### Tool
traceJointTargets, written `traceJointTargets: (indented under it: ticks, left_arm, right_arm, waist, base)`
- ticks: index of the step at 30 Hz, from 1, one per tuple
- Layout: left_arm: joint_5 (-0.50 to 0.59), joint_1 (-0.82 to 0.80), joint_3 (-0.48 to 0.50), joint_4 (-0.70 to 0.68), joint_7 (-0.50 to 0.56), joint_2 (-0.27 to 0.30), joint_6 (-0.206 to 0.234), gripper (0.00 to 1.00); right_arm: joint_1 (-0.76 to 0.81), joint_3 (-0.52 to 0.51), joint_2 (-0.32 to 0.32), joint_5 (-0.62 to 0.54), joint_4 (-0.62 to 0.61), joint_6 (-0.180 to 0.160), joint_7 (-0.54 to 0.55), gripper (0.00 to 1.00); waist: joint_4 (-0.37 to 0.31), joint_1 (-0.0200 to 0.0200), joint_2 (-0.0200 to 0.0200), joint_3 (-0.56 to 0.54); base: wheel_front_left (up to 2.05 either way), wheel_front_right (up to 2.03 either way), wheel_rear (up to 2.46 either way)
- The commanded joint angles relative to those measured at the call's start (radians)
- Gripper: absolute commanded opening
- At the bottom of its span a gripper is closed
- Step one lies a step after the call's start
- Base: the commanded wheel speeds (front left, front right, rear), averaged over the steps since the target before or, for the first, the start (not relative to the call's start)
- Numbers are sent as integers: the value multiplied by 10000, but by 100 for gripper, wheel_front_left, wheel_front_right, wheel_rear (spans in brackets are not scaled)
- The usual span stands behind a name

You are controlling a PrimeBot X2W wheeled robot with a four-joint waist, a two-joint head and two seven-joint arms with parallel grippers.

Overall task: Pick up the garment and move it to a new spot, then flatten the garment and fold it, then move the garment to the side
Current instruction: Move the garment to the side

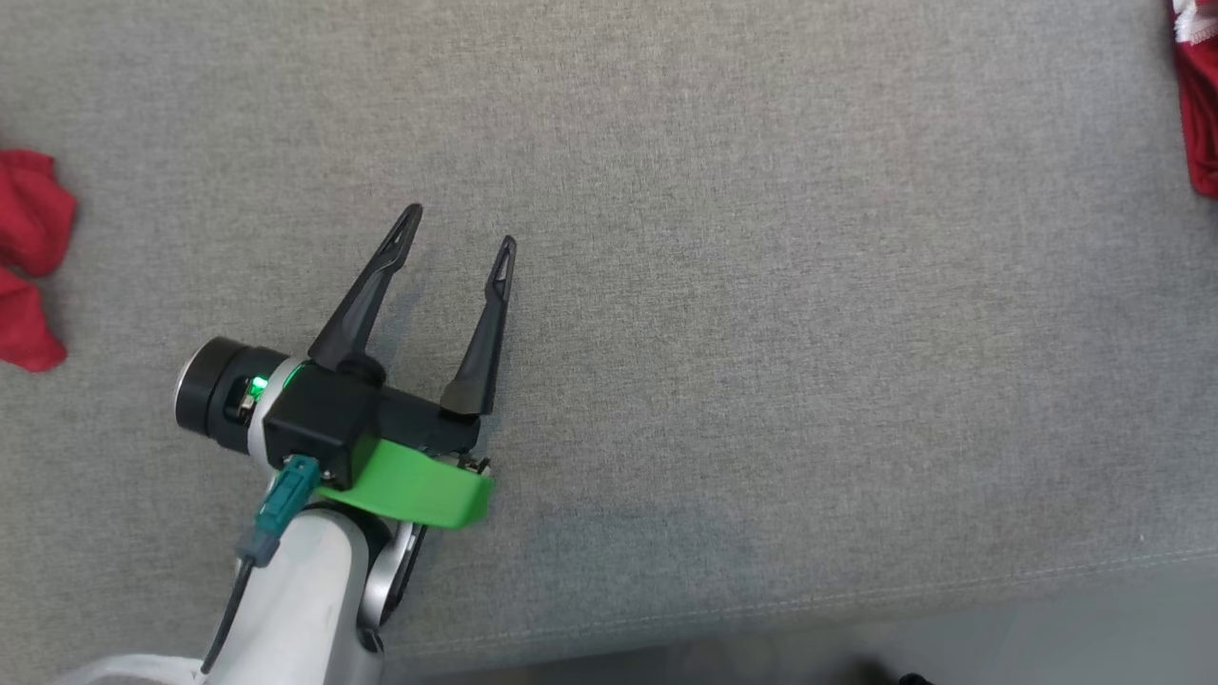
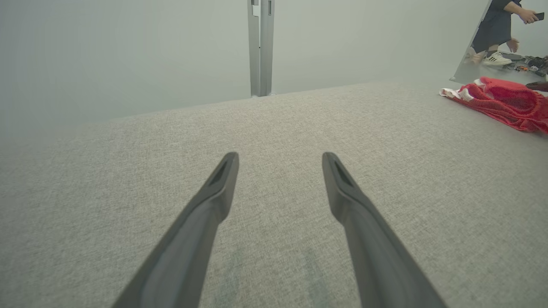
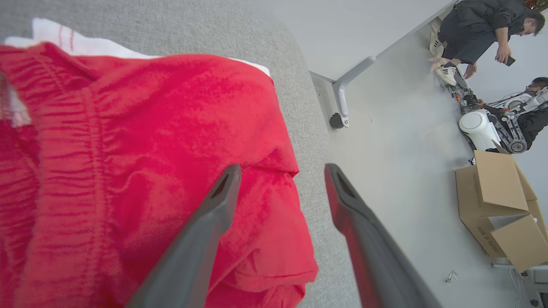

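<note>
The garment (image 3: pixel 128 162) is red with white trim and lies bunched on the grey fabric surface (image 1: pixel 761 333), close to its rounded edge. My right gripper (image 3: pixel 280 171) hovers above it, open; one finger is over the red cloth, the other over the edge. The garment also peeks in at the head view's top right corner (image 1: pixel 1199 105) and lies at the far right of the left wrist view (image 2: pixel 505 100). My left gripper (image 1: pixel 461 228) is open over bare surface at the lower left, holding nothing, its fingers (image 2: pixel 222 179) spread wide.
Another red cloth (image 1: pixel 29 257) lies at the left edge of the head view. The surface's front edge (image 1: pixel 856 609) runs along the bottom. Beyond the edge are floor, a cardboard box (image 3: pixel 501 205), a metal leg with a castor (image 3: pixel 342 94) and a person (image 3: pixel 483 25).
</note>
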Motion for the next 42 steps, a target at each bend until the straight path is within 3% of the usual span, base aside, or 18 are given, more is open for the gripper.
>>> traceJointTargets:
  ticks: [1,4,10,17,23,33,42]
  left_arm:
    - [-120,187,66,98,-37,-47,61,100]
    - [-461,349,379,381,-290,-147,270,100]
    - [-1027,964,871,1273,-526,-327,755,100]
    - [-1667,1459,1520,2067,-555,-419,1287,100]
    - [-1962,1584,1888,2815,-358,-279,1493,100]
    - [-2309,1819,2165,3611,-820,-41,1085,100]
    - [-1957,2335,2336,3468,-1012,-114,527,100]
  right_arm:
    - [192,65,64,122,11,-20,-154,100]
    - [481,336,84,321,-94,-18,-668,100]
    - [1218,955,594,1887,-404,-18,-1572,100]
    - [2691,1895,1281,3527,-1723,-18,-2005,100]
    - [4112,2439,1943,5122,-3142,-18,-2207,100]
    - [6073,2695,3121,6334,-5039,-17,-2811,100]
    - [7299,2987,3950,5516,-5785,-14,-3618,100]
  waist:
    - [93,0,-1,-540]
    - [153,0,-1,-1116]
    - [307,0,-1,-2510]
    - [577,0,-1,-3839]
    - [845,0,-1,-4676]
    - [1018,0,-1,-5581]
    - [1154,0,-1,-5828]
  base:
    - [0,0,0]
    - [0,0,0]
    - [0,0,0]
    - [0,0,0]
    - [0,0,0]
    - [0,0,0]
    - [0,0,0]
